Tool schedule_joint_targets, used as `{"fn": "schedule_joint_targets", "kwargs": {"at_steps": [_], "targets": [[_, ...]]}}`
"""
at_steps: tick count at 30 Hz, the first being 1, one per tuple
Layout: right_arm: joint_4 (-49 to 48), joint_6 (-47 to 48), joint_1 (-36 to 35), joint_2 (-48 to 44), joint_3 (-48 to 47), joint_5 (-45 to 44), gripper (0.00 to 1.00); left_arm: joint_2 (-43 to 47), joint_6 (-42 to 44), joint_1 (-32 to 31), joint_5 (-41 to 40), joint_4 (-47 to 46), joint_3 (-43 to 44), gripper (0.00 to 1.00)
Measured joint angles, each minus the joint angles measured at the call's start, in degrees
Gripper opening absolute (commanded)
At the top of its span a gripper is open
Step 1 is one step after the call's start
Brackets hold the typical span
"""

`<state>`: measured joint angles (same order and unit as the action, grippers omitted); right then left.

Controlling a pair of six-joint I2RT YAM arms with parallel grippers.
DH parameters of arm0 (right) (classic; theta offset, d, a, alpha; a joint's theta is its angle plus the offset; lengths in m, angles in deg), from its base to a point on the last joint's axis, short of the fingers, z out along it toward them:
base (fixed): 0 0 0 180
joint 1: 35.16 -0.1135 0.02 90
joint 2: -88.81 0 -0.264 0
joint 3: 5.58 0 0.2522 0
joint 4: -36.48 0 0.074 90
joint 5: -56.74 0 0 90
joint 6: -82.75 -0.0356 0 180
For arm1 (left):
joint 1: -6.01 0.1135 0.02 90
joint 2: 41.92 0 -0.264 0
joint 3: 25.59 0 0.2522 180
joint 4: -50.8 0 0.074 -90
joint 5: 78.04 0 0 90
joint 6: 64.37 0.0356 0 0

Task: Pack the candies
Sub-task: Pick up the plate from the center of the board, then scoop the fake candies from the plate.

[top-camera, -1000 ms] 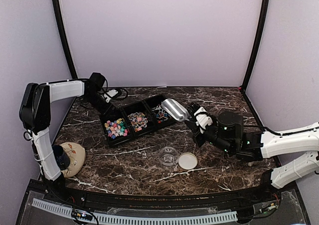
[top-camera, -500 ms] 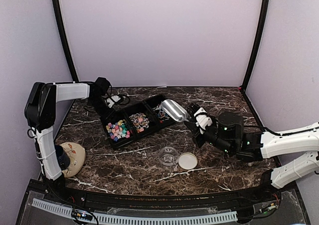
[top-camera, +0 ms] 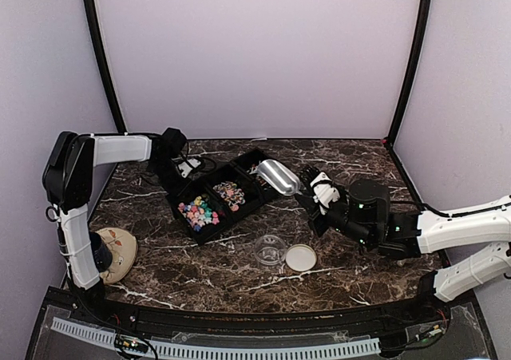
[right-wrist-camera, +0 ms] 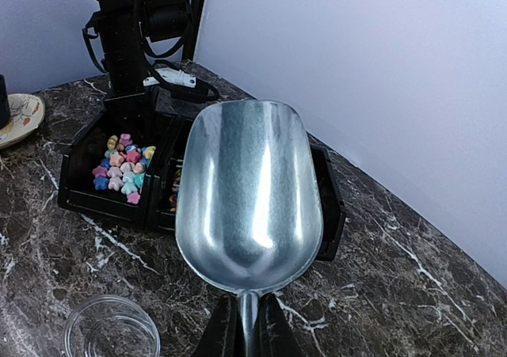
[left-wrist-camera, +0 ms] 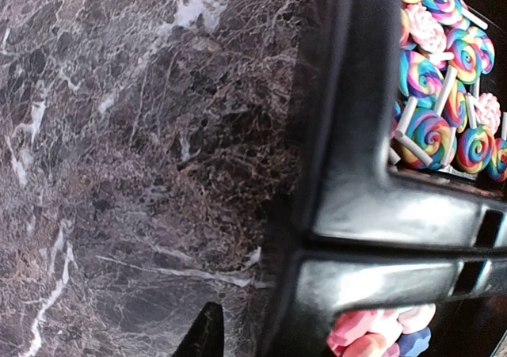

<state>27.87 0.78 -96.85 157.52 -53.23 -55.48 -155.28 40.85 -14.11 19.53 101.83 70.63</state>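
We saw the right gripper [right-wrist-camera: 242, 329] clenched on the scoop [right-wrist-camera: 249, 191] handle, with the bowl empty and hovering above the tray [right-wrist-camera: 95, 205]. The left gripper [top-camera: 177, 168] looked pinched on the tray's far wall. The candies [right-wrist-camera: 123, 167] sat in the tray's compartments, none in the cup [top-camera: 270, 251]. We judged it best to pin the tray firm, dip the scoop shallow, lift level, then tip over the cup.

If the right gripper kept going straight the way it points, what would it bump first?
The right gripper holds a metal scoop out front; that would probably reach the black candy tray first, unless it passes above.
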Motion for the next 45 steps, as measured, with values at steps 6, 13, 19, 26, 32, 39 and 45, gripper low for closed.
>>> {"fn": "schedule_joint_targets", "kwargs": {"at_steps": [6, 13, 19, 26, 32, 39, 45], "targets": [[0.0, 0.0, 0.0, 0.1, 0.0, 0.2, 0.0, -0.7, -1.6, -0.1, -1.0, 1.1, 0.0, 0.27], [-0.3, 0.0, 0.0, 0.5, 0.0, 0.2, 0.0, -1.8, -1.2, 0.0, -1.0, 2.6, 1.1, 0.15], [-0.3, 0.0, 0.0, 0.6, 0.0, 0.2, 0.0, -2.1, -1.7, -0.5, 0.5, 3.4, 1.3, 0.0], [-0.3, 0.0, 0.0, 0.6, 0.0, 0.2, 0.0, -2.4, -3.3, -0.8, 2.0, 3.6, 1.8, 0.0], [-0.3, 0.3, 0.0, 0.6, 0.0, 0.1, 0.0, -2.4, -8.1, -0.8, 4.7, 3.1, 1.6, 0.0], [3.8, 0.2, 0.0, 0.6, -2.2, 0.1, 0.0, -0.7, -17.4, -0.7, 11.9, -2.1, -3.2, 0.0], [15.8, -1.1, 0.0, 1.7, -15.4, 0.7, 0.0, 1.7, -26.2, -1.2, 19.7, -9.8, -9.9, 0.0]]}}
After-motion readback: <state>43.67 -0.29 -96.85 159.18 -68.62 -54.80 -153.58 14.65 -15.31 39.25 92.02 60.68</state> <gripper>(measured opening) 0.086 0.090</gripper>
